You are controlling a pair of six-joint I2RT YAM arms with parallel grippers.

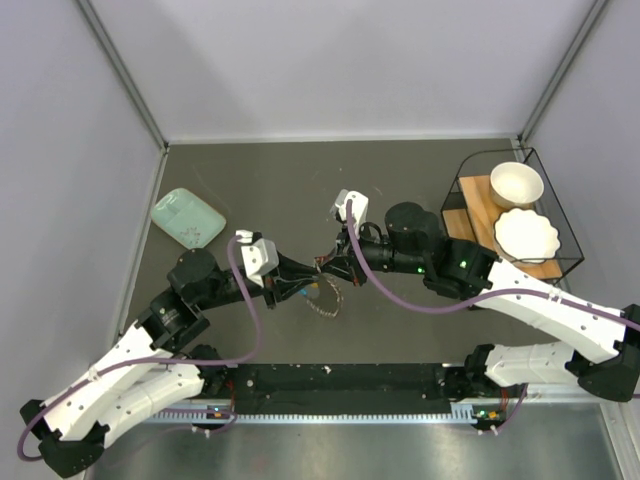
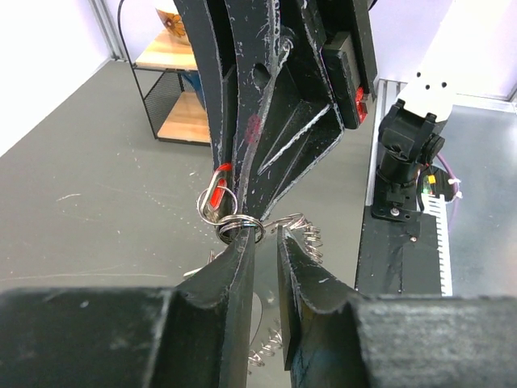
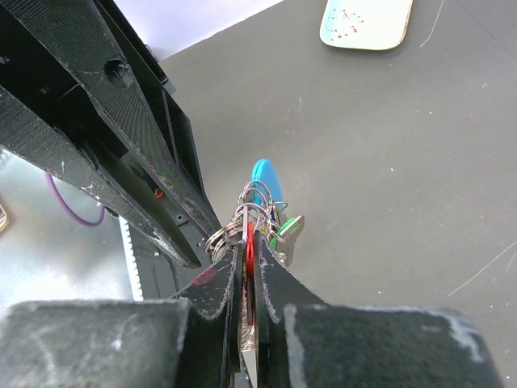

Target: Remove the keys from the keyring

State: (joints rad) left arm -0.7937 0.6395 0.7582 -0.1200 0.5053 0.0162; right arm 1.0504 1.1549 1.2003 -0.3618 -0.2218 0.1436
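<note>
The right gripper (image 3: 248, 242) is pinched nearly closed on the red key (image 3: 250, 249). The red head sits between its tips and the metal blade runs back down the slit between the fingers. Just past the tips, touching them, is a bunch of metal split rings (image 3: 242, 217). The green key (image 3: 284, 229) hangs from the bunch just to one side. The blue head of another key (image 3: 265, 178) stands a little beyond the rings, above the desk (image 3: 388, 162).

The left gripper (image 2: 265, 238) meets the same bunch from the opposite side, tip to tip with the right gripper. Its fingers stand a narrow gap apart, with desk showing through the gap. The rings lie against the tip of one finger (image 2: 242, 246). Whether they are pinched cannot be told. A springy coil of wire (image 2: 305, 230) trails from the rings just beside the other finger and sags towards the desk.

Well beyond the right gripper's tips, a mint-green flat box (image 3: 367, 23) lies on the desk. In the top view, a wire rack (image 1: 478, 200) stands behind the right arm at the far corner. It holds a white bowl (image 1: 515, 184) and a scalloped white plate (image 1: 527, 235).
</note>
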